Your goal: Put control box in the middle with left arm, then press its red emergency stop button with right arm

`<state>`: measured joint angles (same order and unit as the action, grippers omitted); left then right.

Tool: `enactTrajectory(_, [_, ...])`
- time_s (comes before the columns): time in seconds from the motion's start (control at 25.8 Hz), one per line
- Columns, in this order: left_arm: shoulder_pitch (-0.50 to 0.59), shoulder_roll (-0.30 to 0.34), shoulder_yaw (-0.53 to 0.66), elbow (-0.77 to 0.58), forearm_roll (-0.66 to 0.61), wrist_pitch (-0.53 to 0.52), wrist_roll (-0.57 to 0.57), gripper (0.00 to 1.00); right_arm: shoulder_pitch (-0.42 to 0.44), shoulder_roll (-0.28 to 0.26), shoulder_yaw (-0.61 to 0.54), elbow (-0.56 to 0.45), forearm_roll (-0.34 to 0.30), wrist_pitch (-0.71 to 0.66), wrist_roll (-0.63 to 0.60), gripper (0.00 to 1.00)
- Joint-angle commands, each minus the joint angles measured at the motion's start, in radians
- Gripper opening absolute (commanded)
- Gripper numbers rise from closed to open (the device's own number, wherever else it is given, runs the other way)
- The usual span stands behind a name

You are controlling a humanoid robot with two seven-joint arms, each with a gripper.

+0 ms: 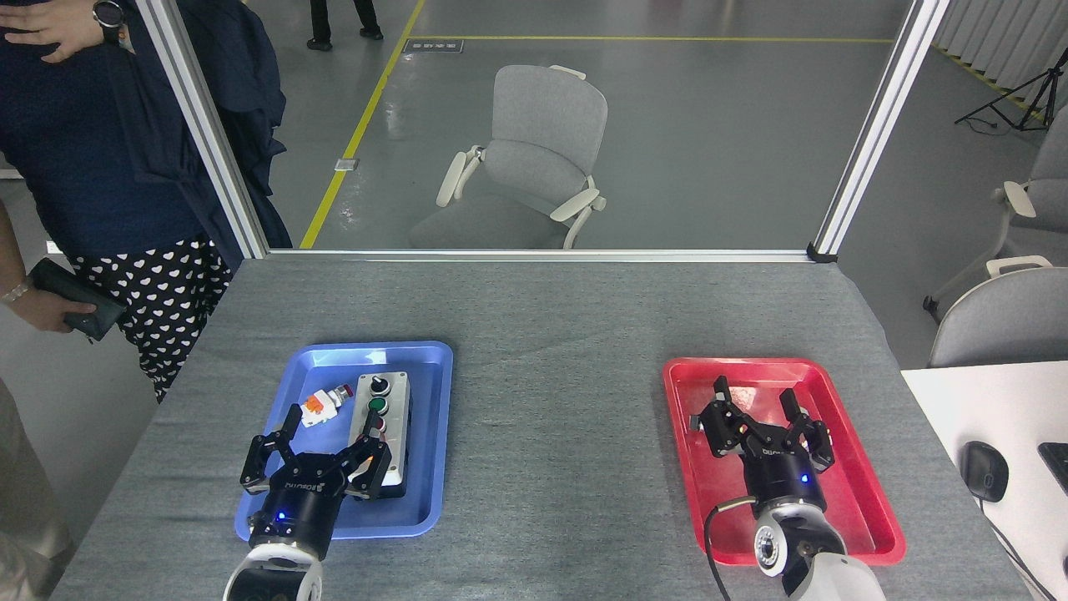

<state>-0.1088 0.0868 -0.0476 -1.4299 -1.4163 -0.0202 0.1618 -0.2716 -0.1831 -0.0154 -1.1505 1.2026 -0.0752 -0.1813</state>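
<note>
Control box (383, 426) in blue tray (434, 367), near end under splayed left pincer (321, 446); right pincer (763, 417) likewise apart

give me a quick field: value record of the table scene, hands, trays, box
control box: lying in the blue tray, knob end away from the robot, near end hidden behind the left hand
left hand: open, fingers spread over the box's near end; contact cannot be told
loose push-button part: in the blue tray, left of the box
right hand: open, above the red tray, holding nothing
middle of table: bare grey felt, box not yet there
person: standing at the table's far left corner
</note>
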Motion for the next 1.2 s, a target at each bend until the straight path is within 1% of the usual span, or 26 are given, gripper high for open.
enactTrajectory(0.0, [0.003,0.002,0.000,-0.004,-0.001,-0.001,-0.004,0.97,-0.001,-0.001,-0.015,0.000,0.000,-0.002,0.002,0.99])
enactTrajectory(1.16, [0.009,0.004,0.005,-0.026,0.003,0.000,-0.002,0.99,-0.003,0.001,-0.015,0.000,0.002,0.000,0.006,0.99])
